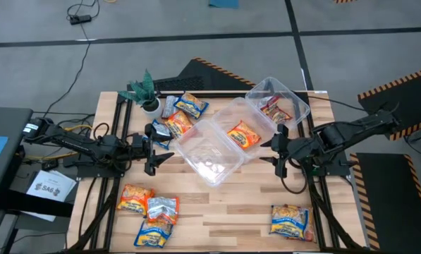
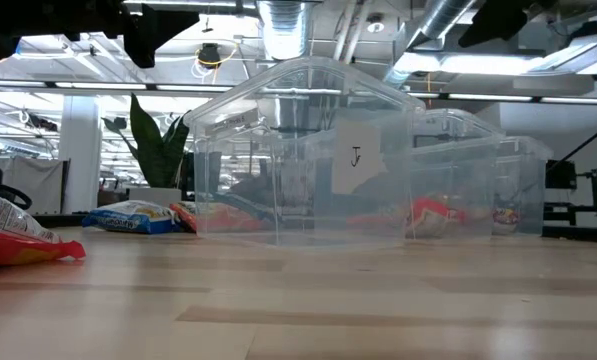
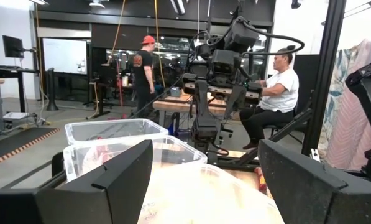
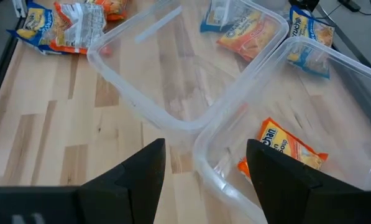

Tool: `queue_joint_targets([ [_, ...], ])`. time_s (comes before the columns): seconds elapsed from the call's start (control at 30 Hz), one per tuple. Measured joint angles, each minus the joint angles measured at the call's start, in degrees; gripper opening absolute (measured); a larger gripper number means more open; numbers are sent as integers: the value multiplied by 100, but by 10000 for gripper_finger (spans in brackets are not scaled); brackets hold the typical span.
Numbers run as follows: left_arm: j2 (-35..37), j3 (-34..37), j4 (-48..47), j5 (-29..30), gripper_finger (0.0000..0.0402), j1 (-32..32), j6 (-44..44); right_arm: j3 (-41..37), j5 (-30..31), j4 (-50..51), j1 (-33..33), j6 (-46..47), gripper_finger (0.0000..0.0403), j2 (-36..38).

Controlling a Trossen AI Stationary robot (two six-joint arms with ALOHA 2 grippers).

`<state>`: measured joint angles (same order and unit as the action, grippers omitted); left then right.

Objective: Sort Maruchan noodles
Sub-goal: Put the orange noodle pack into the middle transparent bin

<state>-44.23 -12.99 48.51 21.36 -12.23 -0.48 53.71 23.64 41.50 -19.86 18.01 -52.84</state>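
Note:
Maruchan packets lie in groups on the table: several by the plant (image 1: pixel 178 121), several near the left front (image 1: pixel 152 210), and two at the right front (image 1: pixel 290 220). An orange packet (image 1: pixel 244 134) (image 4: pixel 283 152) lies flat in the middle clear tub (image 1: pixel 233 113). A red-brown packet (image 1: pixel 273 110) lies in the far tub (image 1: pixel 295 100). The nearest tub (image 1: pixel 209 152) holds nothing. My left gripper (image 1: pixel 154 150) (image 3: pixel 204 163) is open, level, just left of the nearest tub. My right gripper (image 1: pixel 279 149) (image 4: pixel 205 163) is open, just right of the middle tub, tipped down over its rim.
A small potted green plant (image 1: pixel 145 92) stands at the far left of the table. In the low view the nearest tub (image 2: pixel 308 160) bears a label marked J. People and another robot stand in the room beyond the table. Bare wood lies along the near middle (image 1: pixel 224 212).

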Motion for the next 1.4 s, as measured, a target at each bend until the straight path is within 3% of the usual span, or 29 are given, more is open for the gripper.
queue_joint_targets([
  [0.97, 0, 0, -86, -17, 278, 0, -81, 0, 0, 9, 2, -48, 245, 0],
  [1.13, 0, -30, -158, -598, 278, 0, -71, 0, 0, 13, 7, -190, 245, 0],
  [1.23, 11, -434, -888, -783, 278, -1, -107, 0, 70, 13, 7, -354, 245, 0],
  [1.4, -48, -2088, -4511, -845, 278, 0, -656, 0, 243, 11, 13, -607, 245, 0],
])
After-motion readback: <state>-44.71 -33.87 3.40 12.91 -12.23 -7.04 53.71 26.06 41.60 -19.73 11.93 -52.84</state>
